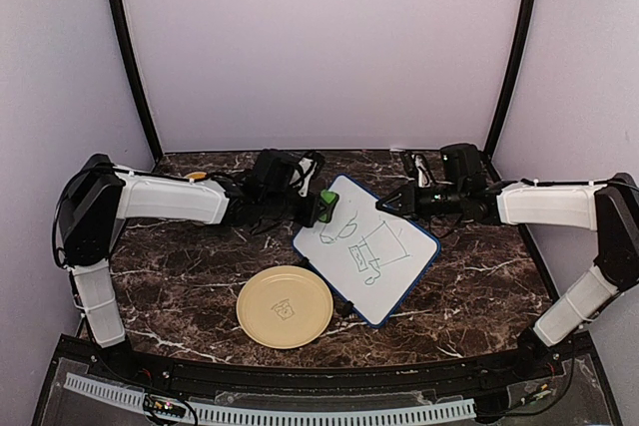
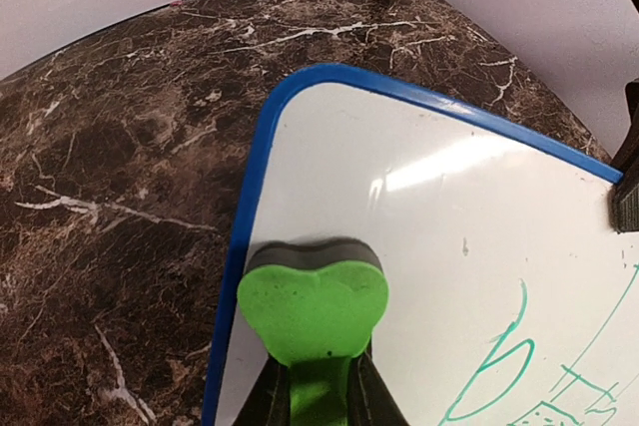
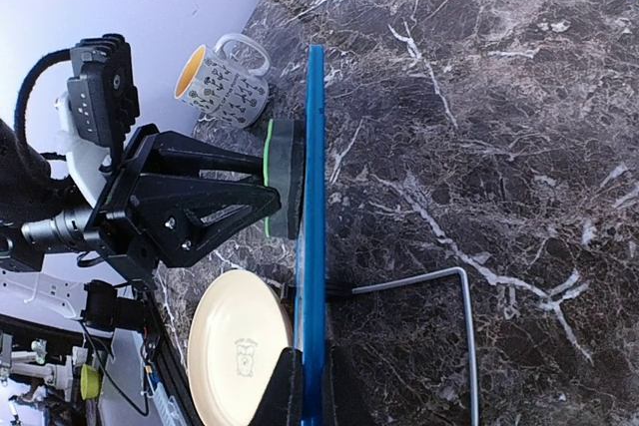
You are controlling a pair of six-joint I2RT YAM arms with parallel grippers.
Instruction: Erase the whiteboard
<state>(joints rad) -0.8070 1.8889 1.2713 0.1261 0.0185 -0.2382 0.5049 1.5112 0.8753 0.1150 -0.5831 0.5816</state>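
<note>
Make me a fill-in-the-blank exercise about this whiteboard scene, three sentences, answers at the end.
The left gripper holds a ___ eraser against the whiteboard.
The right gripper clamps the whiteboard's ___ frame.
Nearer the arms' bases than the whiteboard lies a round pale-yellow ___.
Missing words: green, blue, plate.

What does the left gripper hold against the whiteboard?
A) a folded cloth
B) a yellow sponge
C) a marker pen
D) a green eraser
D: the left gripper is shut on a green eraser, whose dark pad lies against the whiteboard.
</note>
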